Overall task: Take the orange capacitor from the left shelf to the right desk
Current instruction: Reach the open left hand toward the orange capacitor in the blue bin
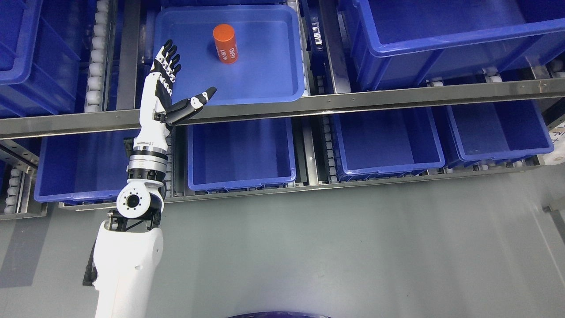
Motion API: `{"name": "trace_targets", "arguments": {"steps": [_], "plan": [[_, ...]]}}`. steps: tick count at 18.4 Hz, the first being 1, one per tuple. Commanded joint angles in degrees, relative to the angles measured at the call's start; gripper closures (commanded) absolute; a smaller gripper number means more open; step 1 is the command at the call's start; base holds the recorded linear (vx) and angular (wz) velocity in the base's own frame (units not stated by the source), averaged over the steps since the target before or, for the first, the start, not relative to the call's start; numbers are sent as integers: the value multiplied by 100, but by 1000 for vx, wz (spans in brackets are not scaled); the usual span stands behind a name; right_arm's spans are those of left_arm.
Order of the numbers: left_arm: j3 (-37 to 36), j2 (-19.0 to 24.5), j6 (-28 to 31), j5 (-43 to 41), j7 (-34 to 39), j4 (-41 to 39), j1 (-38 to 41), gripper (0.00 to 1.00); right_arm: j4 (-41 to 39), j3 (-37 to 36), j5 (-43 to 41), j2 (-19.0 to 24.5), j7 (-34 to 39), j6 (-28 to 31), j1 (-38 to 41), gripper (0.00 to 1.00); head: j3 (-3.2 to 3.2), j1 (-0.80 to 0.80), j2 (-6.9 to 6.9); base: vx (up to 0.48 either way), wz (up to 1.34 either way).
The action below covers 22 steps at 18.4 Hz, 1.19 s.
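Closest to the lens, the white forearm of the left arm (128, 265) climbs up from the bottom edge left of centre, over the grey floor (353, 247), and there's the left hand (170, 95) at the top of it, raised in front of the metal shelf rail (309, 104). Fingers (167, 59) stretched straight up toward twelve o'clock, thumb (198, 100) thrown wide toward two o'clock, palm spread and holding nothing. Now the target: the orange capacitor (225, 43) stands in the shallow blue tray (265, 84) on the upper shelf level, lying at about one o'clock from the hand and well clear of the fingertips. It's a stubby orange cylinder, standing on end, its round top facing the camera and the body leaning slightly toward five o'clock in this view, with white digits printed down its side. It stands alone on the tray floor, left of centre, so the hand's open side already faces it. The left hand is the only one showing; no right arm anywhere. My read: the reach wants to carry up and to the right, over the tray's near rim, to bring thumb and fingers either side of that upright body.
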Motion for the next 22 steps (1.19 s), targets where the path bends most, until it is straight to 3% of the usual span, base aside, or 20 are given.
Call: {"name": "trace_targets", "arguments": {"steps": [1, 7, 12, 17, 22], "plan": [[-35, 100, -27, 2, -13, 29, -26, 0, -193, -62, 0, -100, -4, -4, 79, 0, 0, 0, 0, 13, -5], [9, 210, 26, -33, -144, 555, -587, 0, -193, -62, 0, -100, -4, -4, 79, 0, 0, 0, 0, 7, 0], [-88, 518, 43, -384, -162, 2346, -1746, 0, -193, -62, 0, -100, -4, -4, 79, 0, 0, 0, 0, 0, 0], [-913, 264, 61, -499, -425, 3763, -2521, 0, -193, -62, 0, -100, -4, -4, 79, 0, 0, 0, 0, 0, 0], [-1046, 184, 0, -640, -487, 5337, -3286, 0, -193, -62, 0, -100, -4, -4, 79, 0, 0, 0, 0, 0, 0]]}}
